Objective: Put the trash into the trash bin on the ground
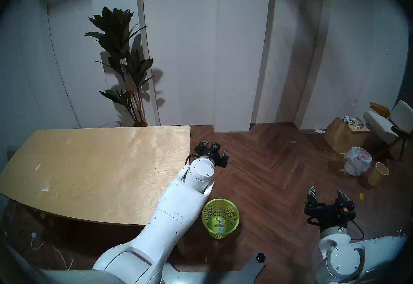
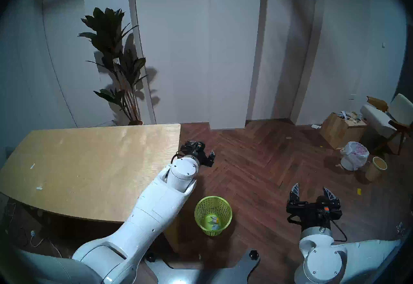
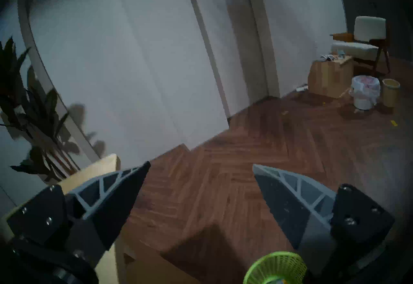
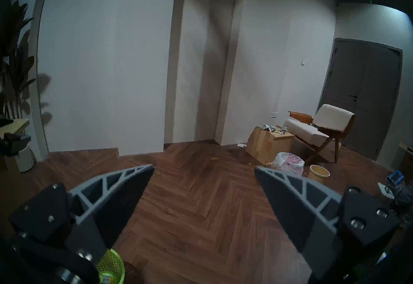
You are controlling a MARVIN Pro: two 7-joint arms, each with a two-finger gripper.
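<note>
The lime-green mesh trash bin (image 1: pixel 207 221) (image 2: pixel 201 218) stands on the wood floor just right of the table's front corner. Inside it lies trash (image 1: pixel 220 225) (image 2: pixel 213 223), with pale, yellow and blue scraps showing at the bottom. My left gripper (image 1: pixel 214 149) (image 3: pixel 201 163) hangs open and empty over the floor beyond the table's right edge, farther from me than the bin; the bin's rim (image 3: pixel 274 265) shows below its right finger. My right gripper (image 1: pixel 326 189) (image 4: pixel 203 167) is open and empty over the floor to the bin's right.
The wooden table (image 1: pixel 89 165) fills the left. At far right stand a white bin with a pink-printed bag (image 1: pixel 357 160), a beige bin (image 1: pixel 378 174), a cardboard box (image 1: pixel 344 136) and a chair (image 1: pixel 388 124). A potted plant (image 1: pixel 125 64) stands behind the table.
</note>
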